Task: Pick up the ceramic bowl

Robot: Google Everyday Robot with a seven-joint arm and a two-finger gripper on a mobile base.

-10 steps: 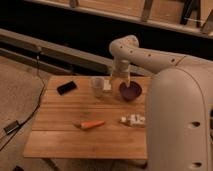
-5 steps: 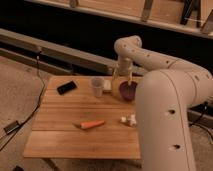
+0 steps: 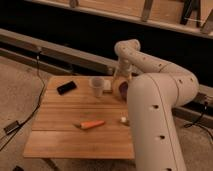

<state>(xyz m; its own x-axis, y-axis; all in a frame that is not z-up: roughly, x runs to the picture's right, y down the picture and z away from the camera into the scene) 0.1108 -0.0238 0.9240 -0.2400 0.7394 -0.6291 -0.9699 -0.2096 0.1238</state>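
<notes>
The ceramic bowl [image 3: 122, 89] is a dark purple-maroon round bowl at the back right of the wooden table [image 3: 60, 135]. Only its left part shows, because my arm's large white body [image 3: 155, 115] covers the rest. My gripper [image 3: 119, 80] hangs down from the wrist right at the bowl's far-left rim, close over it. I cannot tell whether it touches the bowl. A white cup [image 3: 96, 86] stands upright just left of the bowl.
A black phone [image 3: 66, 88] lies at the back left of the table. An orange carrot [image 3: 92, 124] lies near the middle front. A small white object [image 3: 123, 120] lies beside my arm. Cables [image 3: 30, 112] run along the floor at left. A dark rail [image 3: 60, 55] runs behind the table.
My arm's white body has swung left and closer, covering more of the table's right side and most of the bowl. The gripper stays at the bowl; cup, phone and carrot are unmoved.
</notes>
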